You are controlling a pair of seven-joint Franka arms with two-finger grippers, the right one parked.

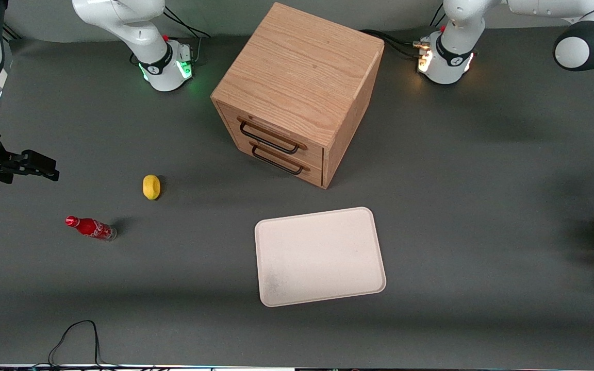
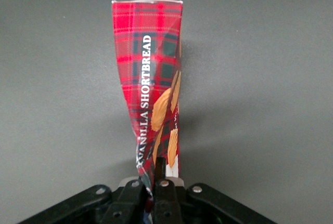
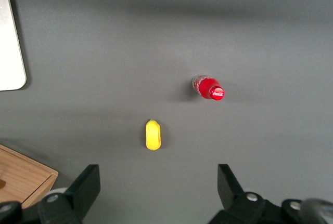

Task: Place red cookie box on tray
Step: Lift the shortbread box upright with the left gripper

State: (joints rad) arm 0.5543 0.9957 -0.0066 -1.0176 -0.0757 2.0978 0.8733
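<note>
The claw (image 2: 158, 182) is closed on the end of the red cookie box (image 2: 152, 94), so the grasp seems done and the next move calls for carrying it to the tray (image 1: 276, 229).

White arm (image 1: 459, 31), dark joint bands, black claw (image 2: 156, 180) body with screws.

**Wooden cabinet holds the middle, small items out toward the parked arm's end**

On the dark grey table (image 1: 457, 180), the light oak cabinet (image 1: 297, 87) sits at an angle in the front view. Its two drawers carry dark metal handles (image 1: 271, 139). At eight o'clock from it lies the small yellow lemon (image 1: 151, 186). Eight o'clock again from that is the little red cola bottle (image 1: 91, 228). Straight down at six, a thin black cable (image 1: 78, 340) loops at the table's edge.
</note>
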